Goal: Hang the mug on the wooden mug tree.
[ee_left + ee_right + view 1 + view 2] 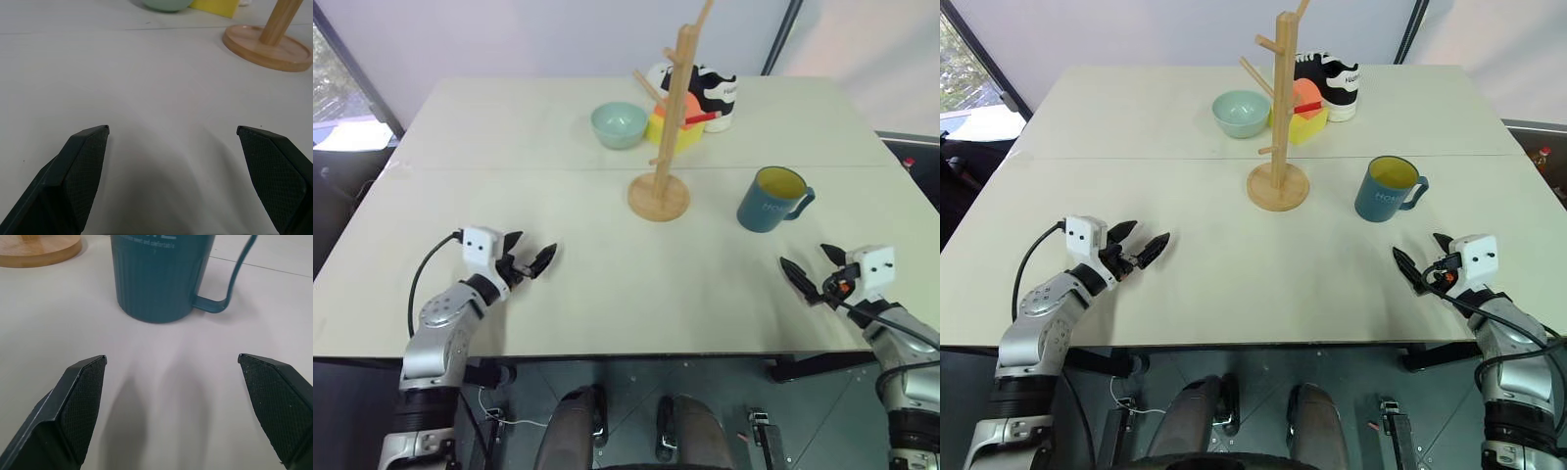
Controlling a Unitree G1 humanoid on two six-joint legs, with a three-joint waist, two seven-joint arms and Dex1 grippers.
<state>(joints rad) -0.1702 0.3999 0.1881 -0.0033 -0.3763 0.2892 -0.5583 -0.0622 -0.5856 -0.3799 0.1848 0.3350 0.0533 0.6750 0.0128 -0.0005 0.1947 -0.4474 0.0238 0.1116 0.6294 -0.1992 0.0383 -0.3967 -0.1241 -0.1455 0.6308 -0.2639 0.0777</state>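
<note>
Mug (771,201), dark teal with a ribbed glazed wall, pale lettering, a yellow inside and a thin loop handle, is seen upright on the pale matte tabletop (509,147), toward its right edge and well apart from the mug tree (668,127). That tree is made of light smooth wood: a tall pole with slanted pegs on a flat round base, set near the middle. Both the left gripper (528,255) and the right gripper (814,267) are held near the front edge, jaws spread wide, nothing grasped.
</note>
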